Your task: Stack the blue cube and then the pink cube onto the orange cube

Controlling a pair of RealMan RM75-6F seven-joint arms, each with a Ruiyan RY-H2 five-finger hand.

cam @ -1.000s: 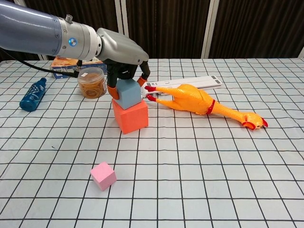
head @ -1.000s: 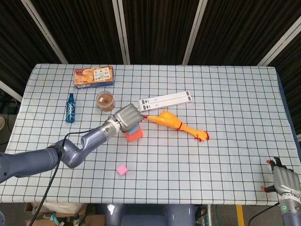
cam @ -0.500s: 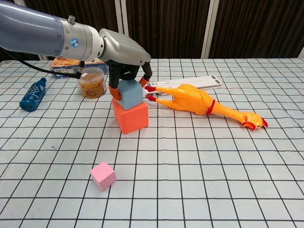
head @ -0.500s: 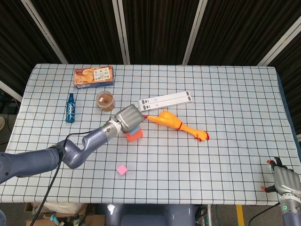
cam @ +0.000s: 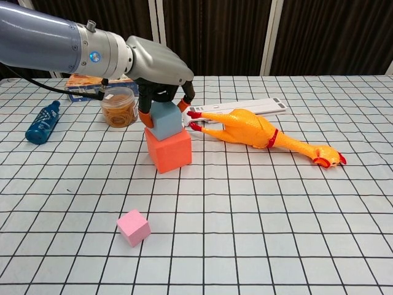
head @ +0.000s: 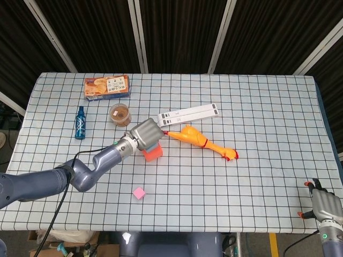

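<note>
Table: gridded cloth lying under everything.
Left hand: gripping blue cube, sitting on orange cube.
Pink cube: lying near orange cube.
Right hand: finger state unclear.

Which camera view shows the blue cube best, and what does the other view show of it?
The chest view shows it best: the blue cube sits on the orange cube, with the left hand above it, fingers at its sides. In the head view the hand covers most of it; only a blue sliver shows.

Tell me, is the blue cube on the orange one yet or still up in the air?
On it. In the chest view the blue cube sits on the orange cube, no gap showing, while the left hand grips it from above.
</note>
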